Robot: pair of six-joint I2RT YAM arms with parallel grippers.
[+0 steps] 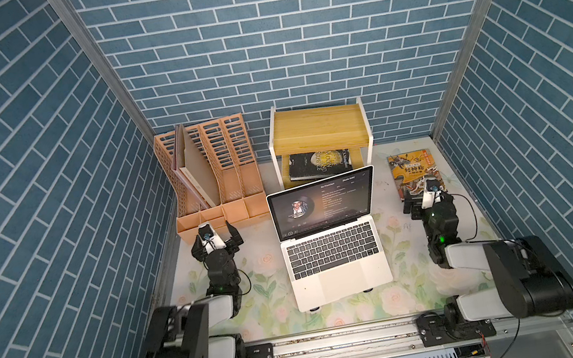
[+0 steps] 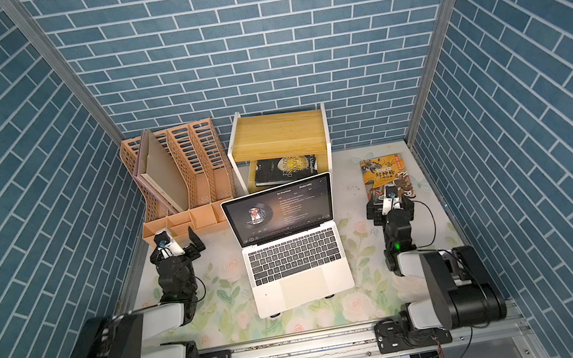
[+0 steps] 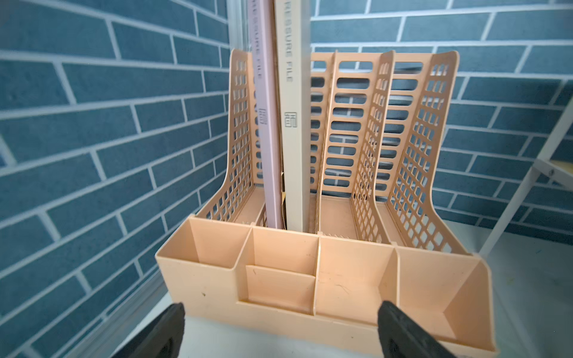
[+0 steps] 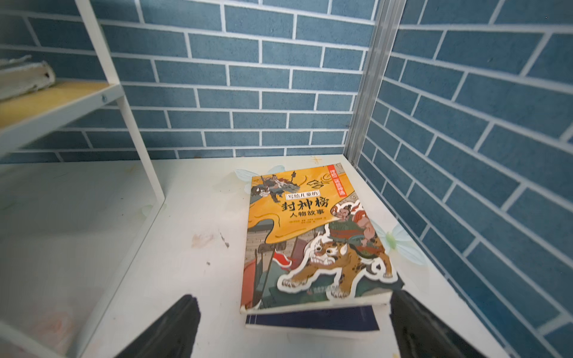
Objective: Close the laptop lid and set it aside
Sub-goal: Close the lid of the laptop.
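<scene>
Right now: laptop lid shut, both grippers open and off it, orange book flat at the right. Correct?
Not quite: the laptop lid is open, its screen lit and the keys showing, in both top views. The rest holds: left gripper and right gripper are open and off the laptop, and the orange book lies flat at the right.

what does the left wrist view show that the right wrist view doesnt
Only the left wrist view shows the peach file organizer with two upright files standing in its slots, and the left gripper open in front of it.

Only the right wrist view shows the orange illustrated book lying on a dark blue book, with the open right gripper hanging near their close edge.

Both show the blue brick walls, the pale tabletop and part of the white-framed wooden shelf. Neither shows the laptop, which is open in both top views.
</scene>
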